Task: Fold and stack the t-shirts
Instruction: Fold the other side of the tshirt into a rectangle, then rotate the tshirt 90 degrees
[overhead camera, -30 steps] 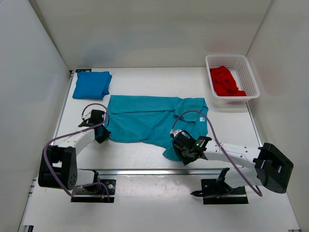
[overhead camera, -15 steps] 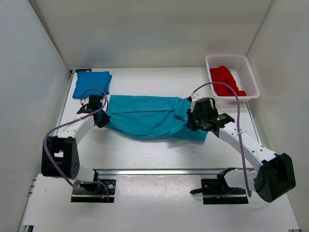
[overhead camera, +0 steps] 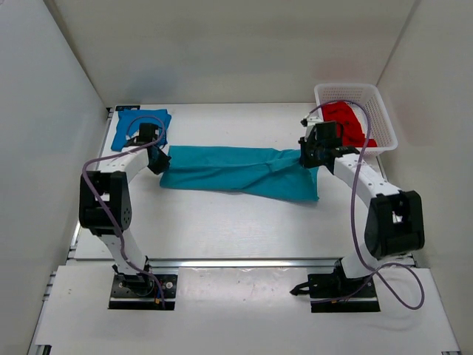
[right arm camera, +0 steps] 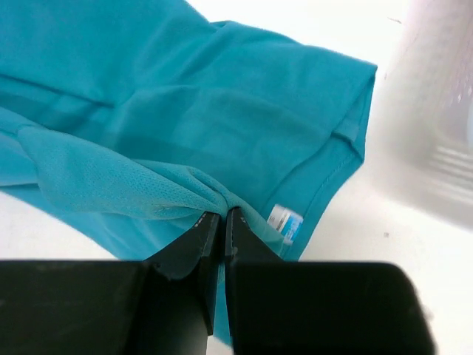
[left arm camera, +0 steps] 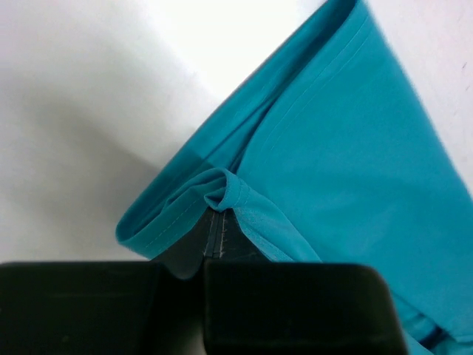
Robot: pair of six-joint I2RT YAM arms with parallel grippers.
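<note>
left wrist view: left gripper (left arm camera: 214, 224) pinched shut on a hem fold of the teal shirt (left arm camera: 355, 170). right gripper (right arm camera: 222, 220) clamped on its other end. shirt's a band across the table (overhead camera: 222, 222), long axis nine to three. blue shirt (overhead camera: 124, 130) at ten, red shirt (overhead camera: 346, 123) in the basket (overhead camera: 389, 133) at two.

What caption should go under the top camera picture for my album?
The left gripper and right gripper pinch the teal t-shirt mid-fold.

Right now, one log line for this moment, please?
left hand: shut on teal cloth t-shirt; right hand: shut on it; blue cloth t-shirt: folded; red cloth t-shirt: in white mesh basket
</note>
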